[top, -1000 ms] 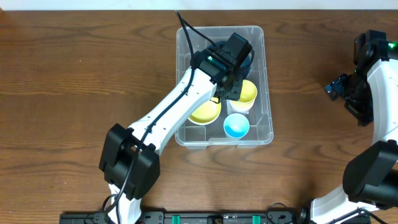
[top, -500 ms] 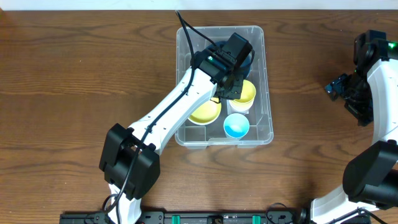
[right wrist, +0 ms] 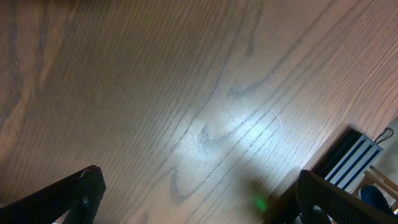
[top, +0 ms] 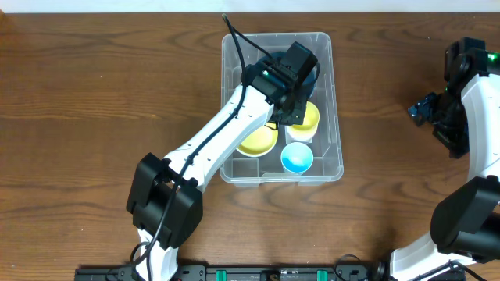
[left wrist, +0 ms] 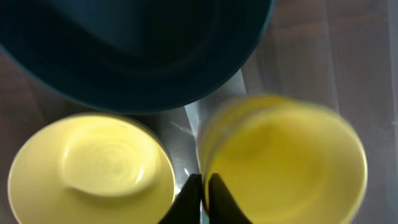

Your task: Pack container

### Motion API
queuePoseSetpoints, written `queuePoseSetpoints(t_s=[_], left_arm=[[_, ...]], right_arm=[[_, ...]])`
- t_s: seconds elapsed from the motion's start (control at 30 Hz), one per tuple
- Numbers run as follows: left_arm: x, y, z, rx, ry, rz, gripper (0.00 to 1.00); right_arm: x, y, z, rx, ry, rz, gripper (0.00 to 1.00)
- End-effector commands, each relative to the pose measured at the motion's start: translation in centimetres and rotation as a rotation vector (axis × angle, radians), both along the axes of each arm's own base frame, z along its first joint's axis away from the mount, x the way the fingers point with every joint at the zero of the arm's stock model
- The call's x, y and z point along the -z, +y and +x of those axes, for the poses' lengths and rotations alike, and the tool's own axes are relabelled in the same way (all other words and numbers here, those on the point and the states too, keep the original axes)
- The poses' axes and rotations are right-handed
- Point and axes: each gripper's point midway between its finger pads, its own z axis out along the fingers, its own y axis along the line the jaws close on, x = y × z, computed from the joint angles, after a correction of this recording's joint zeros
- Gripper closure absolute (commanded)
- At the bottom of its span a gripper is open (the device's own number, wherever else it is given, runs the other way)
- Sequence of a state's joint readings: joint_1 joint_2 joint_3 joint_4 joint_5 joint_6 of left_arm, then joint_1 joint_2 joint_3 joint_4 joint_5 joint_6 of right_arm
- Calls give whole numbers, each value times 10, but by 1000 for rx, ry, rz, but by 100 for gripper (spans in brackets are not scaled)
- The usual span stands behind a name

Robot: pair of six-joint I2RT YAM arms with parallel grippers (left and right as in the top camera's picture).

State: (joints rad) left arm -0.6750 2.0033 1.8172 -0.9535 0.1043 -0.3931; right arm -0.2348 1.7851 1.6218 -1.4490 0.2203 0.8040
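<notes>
The container (top: 337, 150) is a clear bin at the middle of the table, seen from overhead. In it lie a dark blue bowl (left wrist: 137, 50), a yellow bowl (left wrist: 93, 168), a yellow cup (left wrist: 286, 162) and a small blue cup (top: 297, 158). My left gripper (left wrist: 202, 183) reaches down into the bin and is shut on the yellow cup's near rim, one finger inside the cup and one outside. From overhead it (top: 287, 117) sits between the yellow bowl (top: 258, 140) and the yellow cup (top: 308, 121). My right gripper (right wrist: 199, 193) is open over bare wood, holding nothing.
The left arm crosses the bin's left wall (top: 226, 101) and hides much of the dark blue bowl. My right gripper (top: 422, 109) stays at the table's far right. A striped object (right wrist: 351, 155) lies at the table edge in the right wrist view.
The left gripper's fingers have closed onto the yellow cup's rim, and the cup has shifted slightly left. The right arm has not moved.
</notes>
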Motion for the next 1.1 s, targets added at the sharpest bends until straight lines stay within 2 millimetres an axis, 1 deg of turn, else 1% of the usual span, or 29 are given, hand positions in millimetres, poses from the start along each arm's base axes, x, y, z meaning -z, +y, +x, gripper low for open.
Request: queuePoseSetpoints(t_s=[0.0,0.17,0.43,0.8,0.87,0.93,1.03,1.07], left_arm=[[6,0,1,-2,11,8,94],[5,0,2,-2,7,6,94],[-11,-5,7,-1,-19,-15,94],[-11,-4,6,7,-17,-10,94],[-18,-4,8,16,-35,-17,94],[-35,-5,12,20,-64,-36,94],[-72,-3,17,24,-123,-73,94],[-86,-1,18,24,-144,-86,94]], right_arm=[[1,-3,-1,14,6,-10,1],[1,-3,-1,14,5,-10,1],[1,-3,-1,15,5,-10,1],[1,-3,-1,15,5,-10,1],[1,-3,-1,15,5,-10,1],[1,-3,-1,15,5,-10,1],[1,-3,-1,15,5,-10,1],[1,-3,-1,15,5,-10,1]])
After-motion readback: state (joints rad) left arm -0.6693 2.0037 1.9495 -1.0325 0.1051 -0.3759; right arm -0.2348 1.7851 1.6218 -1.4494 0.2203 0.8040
